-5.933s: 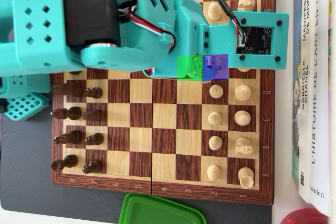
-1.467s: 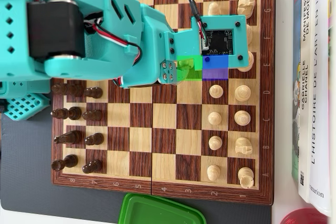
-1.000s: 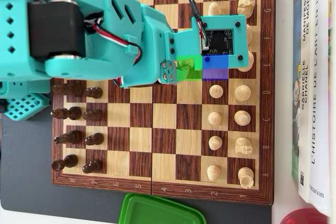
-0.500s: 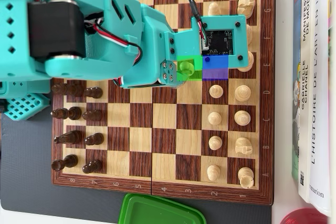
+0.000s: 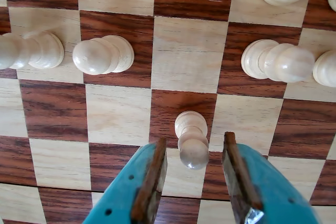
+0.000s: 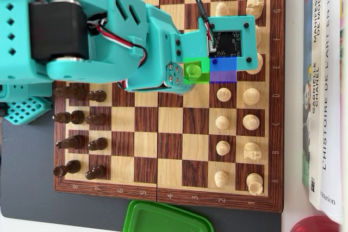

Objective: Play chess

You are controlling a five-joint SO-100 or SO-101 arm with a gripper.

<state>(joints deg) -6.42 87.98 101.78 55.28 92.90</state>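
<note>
Gripper spread open, teal fingers either side of white pawn, gaps both sides, no contact, nothing grasped. Pawn upright on dark square of chessboard, one rank ahead of white pawn row. Overhead view: teal arm reaches across board from left, over pawn.

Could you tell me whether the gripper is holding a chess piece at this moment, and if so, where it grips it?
Nothing is held. The gripper is open, its fingers on either side of the white pawn with gaps showing; the pawn stands on the board.
</note>
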